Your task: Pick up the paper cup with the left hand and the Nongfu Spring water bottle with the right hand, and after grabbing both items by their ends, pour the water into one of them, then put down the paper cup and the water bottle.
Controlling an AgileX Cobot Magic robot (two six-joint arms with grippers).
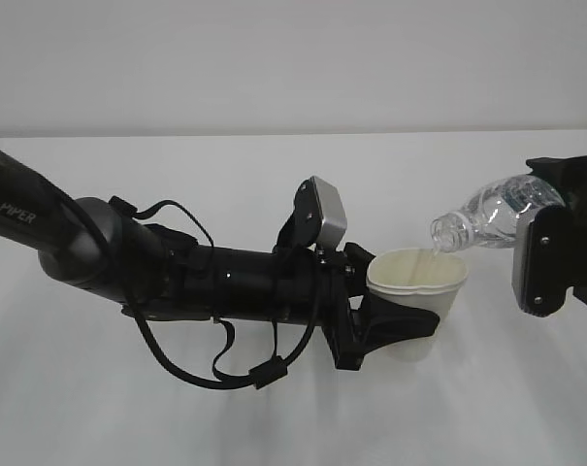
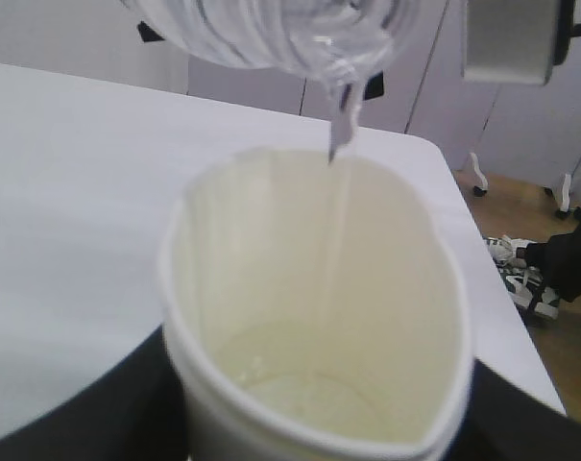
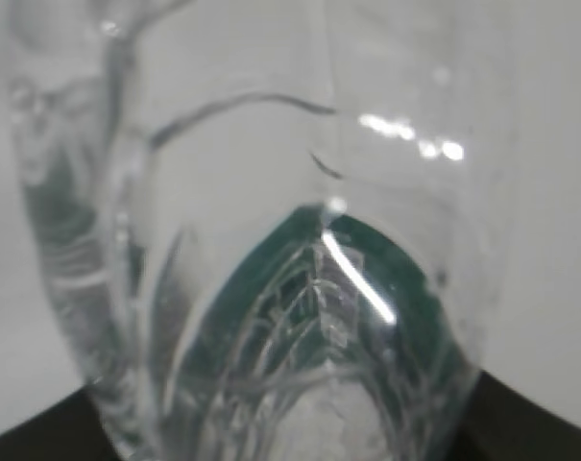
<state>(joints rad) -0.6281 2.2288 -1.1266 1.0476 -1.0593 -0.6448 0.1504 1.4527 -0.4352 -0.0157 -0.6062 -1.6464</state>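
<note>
The white table (image 1: 274, 417) fills the lower part of the outside view, with a pale wall (image 1: 274, 58) behind it. The left hand (image 1: 395, 325) is a long black arm with "PIPER" on it. It comes in from the left edge and reaches to the middle of the frame, with a silver-grey camera block (image 1: 327, 216) sitting on its wrist. Its black jaws are clamped around the lower part of the paper cup (image 1: 416, 291), which sits a little right of the middle and looks squeezed (its rim is bent out of round). The right hand (image 1: 555, 248) pokes in at the right edge, and it grips the back end of the Nongfu Spring water bottle (image 1: 492, 214). The bottle lies tipped over in the upper right, with its open neck pointing left and down, just above the cup's rim. In the left wrist view a thin stream of the water (image 2: 340, 144) falls from the bottle at the top of the frame into the cup, and a small pool lies at the cup's bottom. The right wrist view shows the clear bottle up close, with some green in it.
</note>
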